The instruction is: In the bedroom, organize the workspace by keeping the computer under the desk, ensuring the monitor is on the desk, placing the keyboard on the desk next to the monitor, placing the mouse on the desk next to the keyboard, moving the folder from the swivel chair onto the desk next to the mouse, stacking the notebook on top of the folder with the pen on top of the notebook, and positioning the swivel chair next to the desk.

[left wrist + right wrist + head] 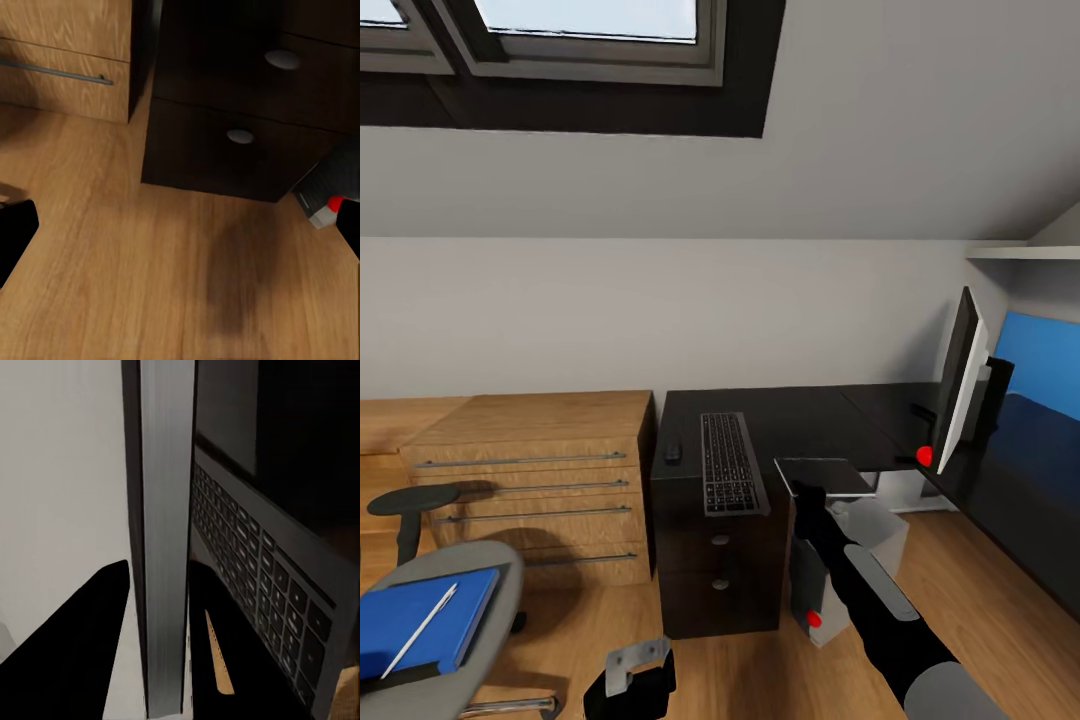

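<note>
— Readable text, labels, brands, numbers?
— None I can make out. The keyboard [732,465] shows keys, but their legends are too small and blurred for me to read, even from my right wrist view

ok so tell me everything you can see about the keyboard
The keyboard is a slim, full-width board with black keys in a grey frame. It lies flat on the glossy black desk, lengthwise away from the camera, its near end at the edge above the drawers with round knobs. The small black mouse sits just beside it, on its left in the head view. In the right wrist view its key rows appear close behind the grey notebook pinched in the right pincer. Nothing rests on it.
</note>
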